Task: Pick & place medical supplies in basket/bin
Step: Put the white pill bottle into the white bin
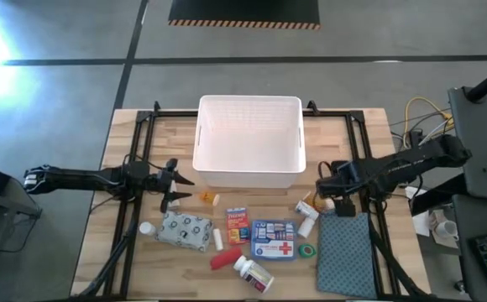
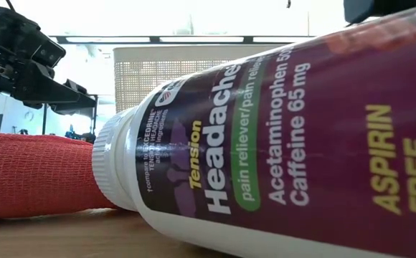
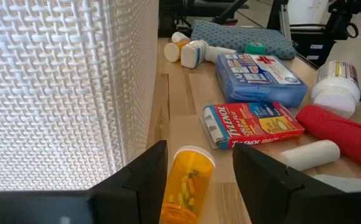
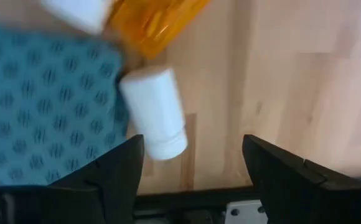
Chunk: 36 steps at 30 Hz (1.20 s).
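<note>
Medical supplies lie loose on the tabletop (image 1: pixel 126 126) in front of the white perforated bin (image 1: pixel 248 141), which sits at the tabletop's middle toward the far edge, nothing visible inside it in the high view. Left gripper (image 1: pixel 179 189) sits just off the bin's near-left corner, fingers apart, above the tabletop, an orange vial (image 3: pixel 187 186) with a white cap lying on the table just beyond their tips; no contact with the vial. Left wrist view: bin wall right beside that vial, then a red-blue box (image 3: pixel 252 124), a blue red-cross pouch (image 3: pixel 260 76), a red tube (image 3: pixel 339 127), a white bottle with purple label (image 3: pixel 335 87), a small white cylinder (image 3: pixel 308 155). Right gripper (image 1: pixel 334 195) hovers near the bin's near-right corner, over the edge of the teal-grey cloth mat (image 1: pixel 346 252), fingers apart and empty. Right wrist view: a small white bottle (image 4: pixel 155 112) lying partly on the mat (image 4: pixel 43 106), a second orange vial (image 4: pixel 149 22) touching its far end, both ahead of the fingers and not between them. High view also shows a grey patterned pack (image 1: pixel 185 228) near the front left, a green tape roll (image 1: pixel 307 250) beside the pouch. Low view is mostly filled by the purple-label bottle (image 2: pixel 287 143) lying on its side against the red tube (image 2: pixel 36 172).
</note>
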Tool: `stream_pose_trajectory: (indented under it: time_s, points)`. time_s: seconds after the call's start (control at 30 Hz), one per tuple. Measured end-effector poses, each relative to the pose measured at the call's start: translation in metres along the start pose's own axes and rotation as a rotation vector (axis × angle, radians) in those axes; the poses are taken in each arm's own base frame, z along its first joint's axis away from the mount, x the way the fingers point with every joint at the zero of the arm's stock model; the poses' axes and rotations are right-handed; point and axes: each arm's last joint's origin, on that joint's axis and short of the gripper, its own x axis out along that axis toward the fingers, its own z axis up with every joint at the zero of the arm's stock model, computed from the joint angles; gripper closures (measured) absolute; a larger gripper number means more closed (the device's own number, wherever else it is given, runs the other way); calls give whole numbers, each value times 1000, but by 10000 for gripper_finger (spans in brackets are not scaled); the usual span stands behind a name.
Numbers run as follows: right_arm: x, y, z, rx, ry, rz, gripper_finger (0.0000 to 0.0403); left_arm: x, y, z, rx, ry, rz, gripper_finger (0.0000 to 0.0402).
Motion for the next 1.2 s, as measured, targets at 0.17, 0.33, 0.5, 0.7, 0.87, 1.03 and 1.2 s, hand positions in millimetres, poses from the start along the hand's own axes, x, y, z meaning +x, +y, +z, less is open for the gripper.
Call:
stream_pose_trajectory:
  time_s: [0.17, 0.33, 0.5, 0.7, 0.87, 1.03, 1.2]
  points:
    - [12, 17, -4, -114, 43, -16, 112, 0, 0, 0, 0, 1, 0, 238]
    - [19, 24, 4, -62, 32, -55, 82, 0, 0, 0, 0, 0, 0, 238]
    - [33, 29, 14, 3, 53, -69, 80, 0, 0, 0, 0, 1, 0, 238]
    - [53, 30, 14, 7, 120, -131, 112, 0, 0, 0, 0, 0, 0, 238]
    - [59, 31, 16, 13, 88, -112, 147, 0, 0, 0, 0, 0, 0, 238]
    - [56, 33, 19, 24, 70, -92, 167, 0, 0, 0, 0, 0, 0, 238]
    - [56, 34, 20, 48, 66, -72, 168, 0, 0, 0, 0, 0, 1, 238]
